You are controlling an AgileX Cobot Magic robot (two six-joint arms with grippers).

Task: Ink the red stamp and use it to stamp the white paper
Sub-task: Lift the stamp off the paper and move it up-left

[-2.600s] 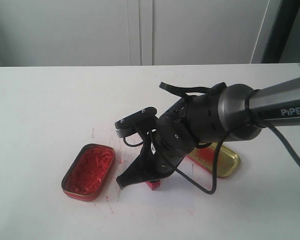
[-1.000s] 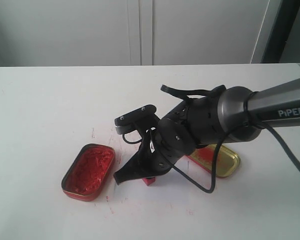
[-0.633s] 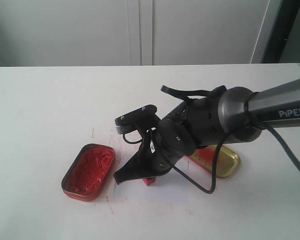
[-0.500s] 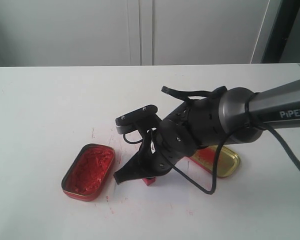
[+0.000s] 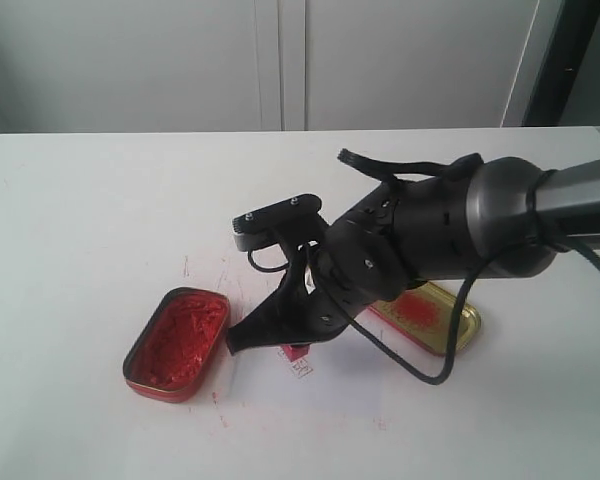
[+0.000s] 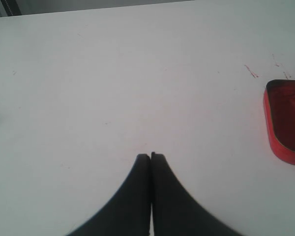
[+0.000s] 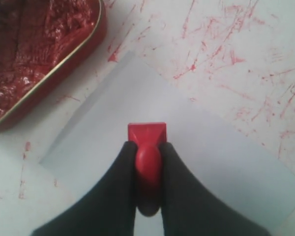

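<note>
The red stamp (image 7: 146, 133) is solid glossy red between the matt black fingers (image 7: 179, 187) of the right gripper (image 7: 147, 145). The white paper (image 7: 211, 147) looks faintly bluish against the white table (image 5: 100, 220), which is streaked and flecked with thin red marks. The ink tin (image 5: 165, 392) has red walls, a gold rim and lumpy, shiny deep-red paste, and the tin lid (image 5: 470, 320) is gold with a red smear inside.
</note>
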